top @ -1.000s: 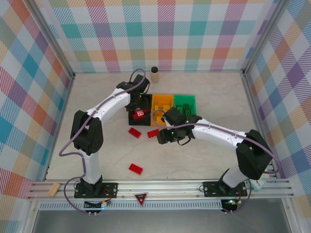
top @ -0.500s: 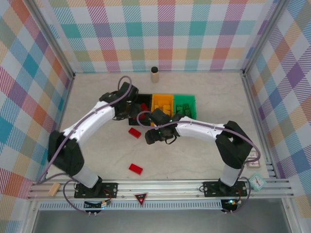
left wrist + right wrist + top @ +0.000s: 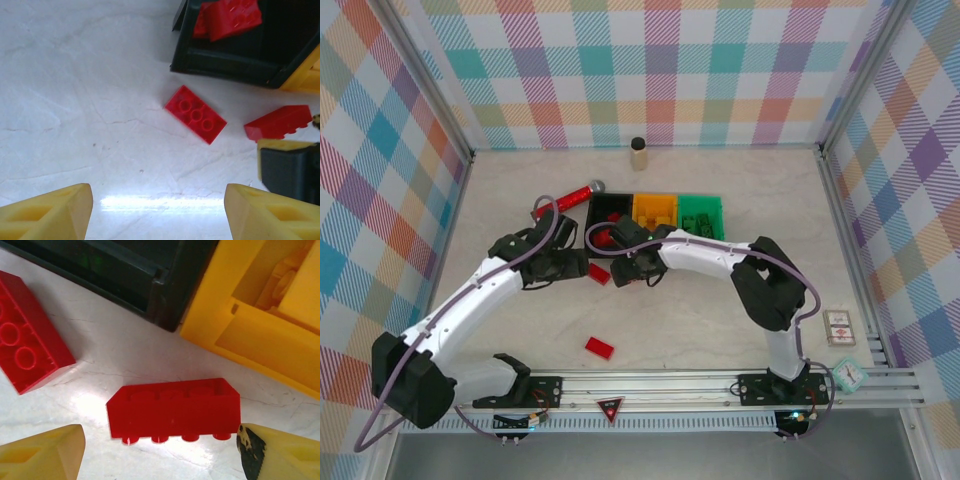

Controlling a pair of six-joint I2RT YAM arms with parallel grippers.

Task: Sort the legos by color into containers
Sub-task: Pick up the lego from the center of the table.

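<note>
Bins stood joined in a row near the middle of the overhead view, on a pale table. The black bin was at the left of the row with red bricks inside, the yellow bin in the middle and the green bin at the right.

In the left wrist view the left pincer hung released. Its yellow fingers sat wide apart at the bottom corners with bare table between them. A flat red brick lay studs down at mid-frame, just below the black bin's corner. To its right a second red brick lay on its side.

In the right wrist view the right pincer was released too, and that second brick lay just above the gap between its fingers. The right fingertip was at the brick's lower right corner; whether it touched I could not tell.

A third red brick lay alone toward the bottom of the overhead view, well apart from the others. A red cylinder with a grey end lay left of the black bin.
</note>
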